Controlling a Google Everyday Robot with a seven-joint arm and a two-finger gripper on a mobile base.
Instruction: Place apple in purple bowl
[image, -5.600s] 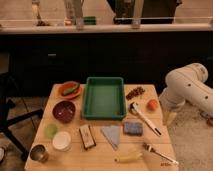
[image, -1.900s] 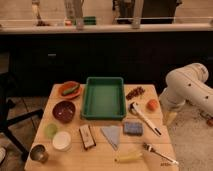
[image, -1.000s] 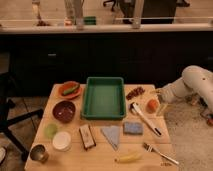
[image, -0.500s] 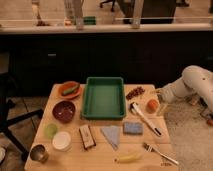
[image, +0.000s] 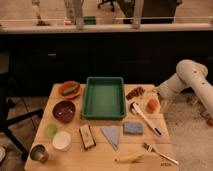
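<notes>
The apple (image: 152, 104), small and orange-red, sits near the right edge of the wooden table (image: 95, 157). The purple bowl (image: 64, 111), dark maroon and shallow, sits on the left side of the table, empty. My gripper (image: 156, 93) is at the end of the white arm reaching in from the right, just above and behind the apple, close to it.
A green tray (image: 104, 97) stands mid-table between apple and bowl. An orange plate with a green item (image: 69, 89) is behind the bowl. A pale green bowl (image: 51, 130), white cup (image: 62, 141), metal cup (image: 38, 153), banana (image: 130, 158), fork (image: 160, 154), blue sponge (image: 133, 128) and white brush (image: 145, 119) lie in front.
The arm has swung from beside the table's right edge down and in, so the gripper now sits just behind the apple. The apple and bowl have not moved.
</notes>
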